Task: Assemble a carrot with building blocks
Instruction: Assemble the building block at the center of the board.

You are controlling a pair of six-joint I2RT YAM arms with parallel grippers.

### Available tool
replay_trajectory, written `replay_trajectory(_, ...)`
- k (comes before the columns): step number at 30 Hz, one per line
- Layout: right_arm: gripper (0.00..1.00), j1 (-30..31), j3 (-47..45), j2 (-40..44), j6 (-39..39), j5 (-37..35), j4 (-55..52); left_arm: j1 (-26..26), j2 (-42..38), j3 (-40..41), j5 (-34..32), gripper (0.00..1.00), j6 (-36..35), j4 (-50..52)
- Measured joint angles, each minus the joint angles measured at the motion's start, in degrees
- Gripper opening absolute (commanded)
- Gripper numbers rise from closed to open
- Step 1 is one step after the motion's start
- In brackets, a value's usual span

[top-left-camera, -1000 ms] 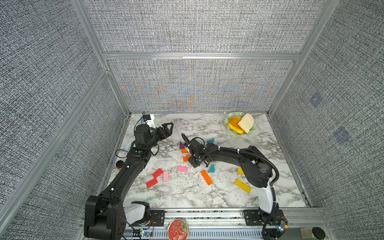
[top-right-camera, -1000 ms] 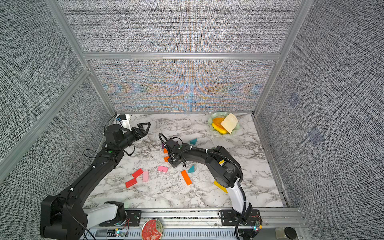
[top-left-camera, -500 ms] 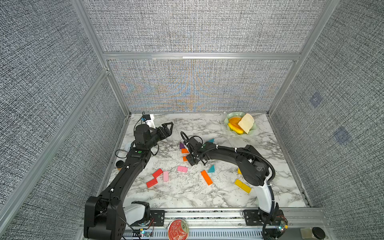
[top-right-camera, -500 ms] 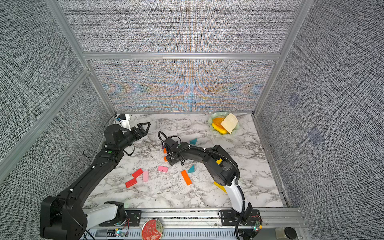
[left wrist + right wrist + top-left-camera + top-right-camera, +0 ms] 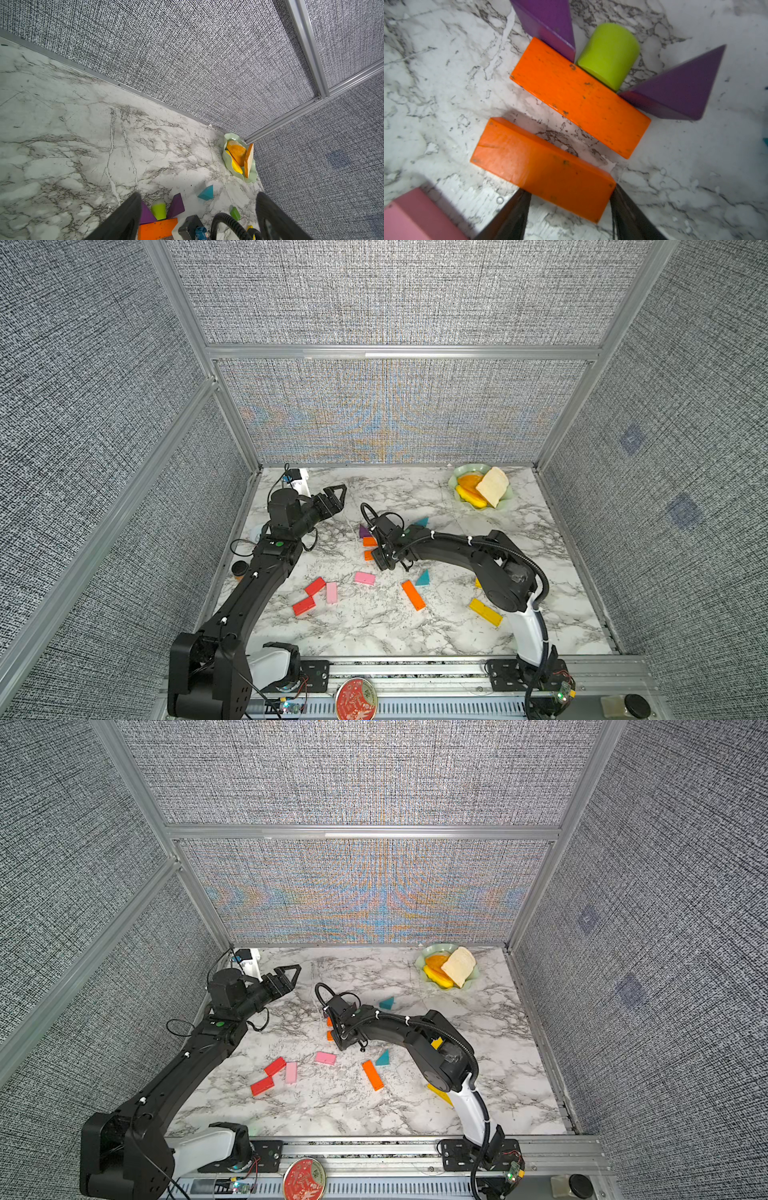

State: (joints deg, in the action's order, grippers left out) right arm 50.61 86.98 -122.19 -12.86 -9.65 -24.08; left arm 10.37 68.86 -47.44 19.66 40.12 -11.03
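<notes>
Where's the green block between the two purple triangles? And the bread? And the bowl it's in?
green block [image 5: 609,55]: right wrist view, on its rounded side.
bread slice [image 5: 459,965]: in a top view, on the middle of its flat face.
bowl [image 5: 466,467]: in a top view, on its far rim.

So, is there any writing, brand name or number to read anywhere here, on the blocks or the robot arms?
No text can be read.
Red round disc on the front rail: pale markings, too small to read.
Orange wooden bars, purple wooden triangles, lime-green wooden stub: only scuffs, no lettering.
Black left arm, black right arm: no legible label.
</notes>
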Motion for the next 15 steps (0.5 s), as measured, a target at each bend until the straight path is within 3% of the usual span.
replay_trajectory(15, 0.64, -0.3, 1.6, -1.2, -2.0, -3.0, 0.1, 0.0, 0.5, 0.0, 0.0, 0.87, 0.0, 0.0)
